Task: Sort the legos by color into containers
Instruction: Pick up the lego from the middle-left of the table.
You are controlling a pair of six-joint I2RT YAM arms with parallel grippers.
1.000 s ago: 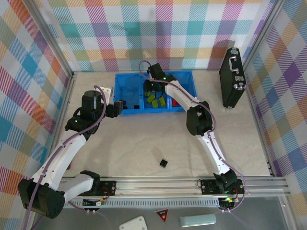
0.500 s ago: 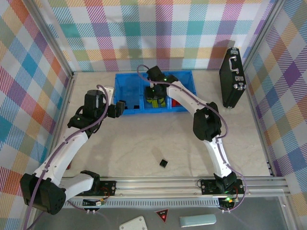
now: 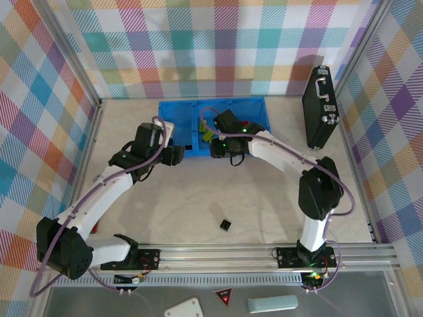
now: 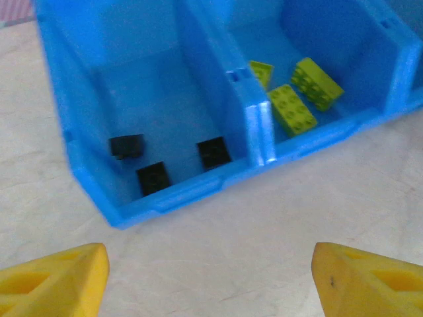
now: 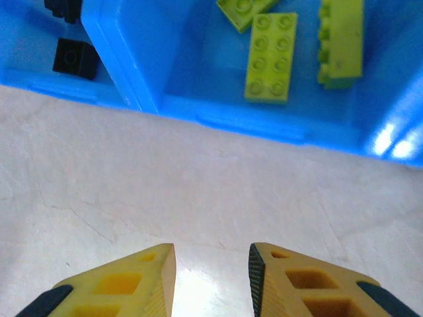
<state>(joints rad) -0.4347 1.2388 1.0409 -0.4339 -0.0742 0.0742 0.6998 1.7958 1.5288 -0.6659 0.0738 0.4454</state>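
The blue tray stands at the back of the table. Its left container holds three black legos. In the middle container lie four lime-green legos. A lone black lego rests on the table nearer the front. My left gripper hovers over the table in front of the left container, open wide and empty. The right gripper is just in front of the middle container's wall, open by a narrow gap with nothing in it. My right arm hides most of the right container.
A black briefcase stands upright against the right wall. Plaid walls close in the table on three sides. A metal rail carrying both arm bases runs along the near edge.
My right gripper has pulled back from over the middle container to the table in front of the tray, its jaws slightly wider. The left gripper has moved right, along the tray's front.
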